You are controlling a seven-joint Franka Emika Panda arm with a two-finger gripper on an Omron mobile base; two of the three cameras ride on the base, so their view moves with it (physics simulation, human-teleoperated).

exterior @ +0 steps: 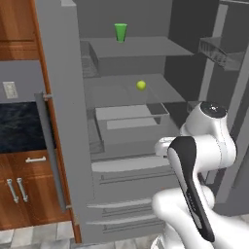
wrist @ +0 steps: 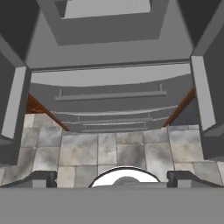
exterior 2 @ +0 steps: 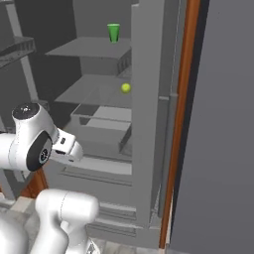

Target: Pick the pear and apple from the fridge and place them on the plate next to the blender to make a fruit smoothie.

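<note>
The fridge [exterior: 63, 121] stands with both doors swung open, its grey shelves and drawers showing. The pear [exterior: 141, 85] [exterior 2: 126, 88], small and yellow-green, sits alone on the middle shelf. The apple, the plate and the blender are out of view. My gripper [wrist: 113, 180] is open with nothing between its fingertips [wrist: 43, 178], which stand far apart. It hangs low in front of the fridge and looks down at the lower drawers [wrist: 109, 85] and the tiled floor [wrist: 109, 148], well below the pear's shelf. My own arm hides the hand in the left base view.
A bright green cup [exterior: 120, 32] [exterior 2: 113, 32] stands on the top shelf. A grey box drawer [exterior: 131, 116] juts out under the pear's shelf. The open doors [wrist: 13, 109] flank the hand on both sides, one with a wire bin [exterior: 221, 52]. Wooden cabinets [exterior: 24, 185] stand at the left.
</note>
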